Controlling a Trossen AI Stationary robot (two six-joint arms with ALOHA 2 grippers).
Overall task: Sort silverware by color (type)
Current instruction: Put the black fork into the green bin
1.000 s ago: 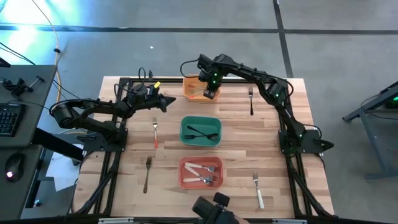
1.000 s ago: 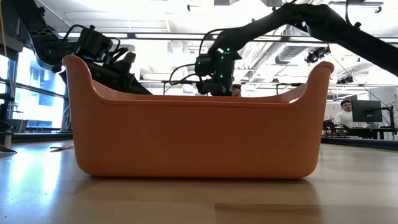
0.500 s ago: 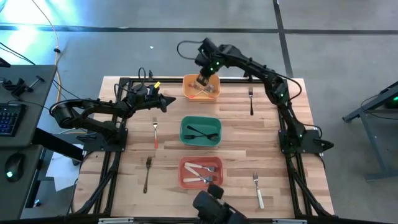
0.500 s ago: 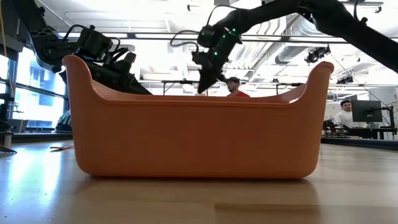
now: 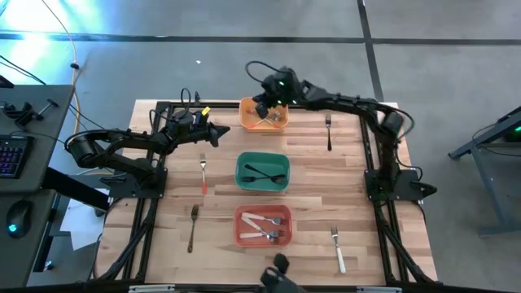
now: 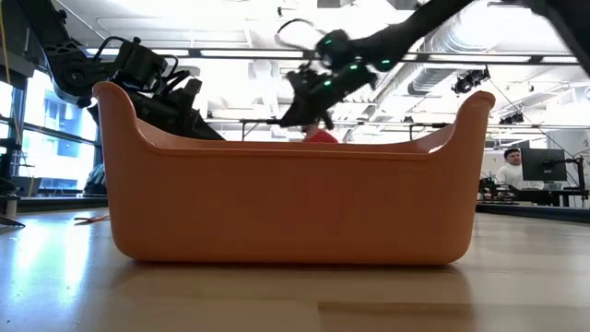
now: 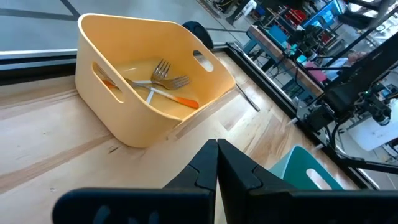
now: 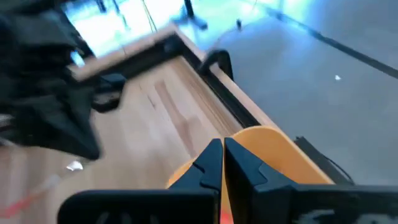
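Note:
My right gripper [image 5: 263, 107] hovers shut over the orange bin [image 5: 249, 124] at the table's far edge, tipped toward the table's left and holding nothing. Two forks with red-orange handles [image 7: 163, 83] lie in that bin. My left gripper [image 5: 221, 133] waits shut left of it, above the table. Black forks [image 5: 262, 172] lie in the green bin [image 5: 241, 181]. White-handled forks [image 5: 262, 227] lie in the red bin [image 5: 241, 236]. Loose on the wood lie a red-orange-handled fork [image 5: 203, 174], a dark fork [image 5: 194, 227], a black fork [image 5: 328, 132] and a white-handled fork [image 5: 337, 249].
The three bins stand in a line down the table's middle. A black frame [image 5: 155, 155] borders the table's left, far and right sides. In the low view the red bin's wall [image 6: 295, 198] fills the foreground. Bare wood lies between the bins and the loose forks.
My right gripper has risen out of the orange bin, well above its rim, and tipped over until it points toward the table's left. The arm's elbow has swung toward the table's right edge. My left arm has kept still.

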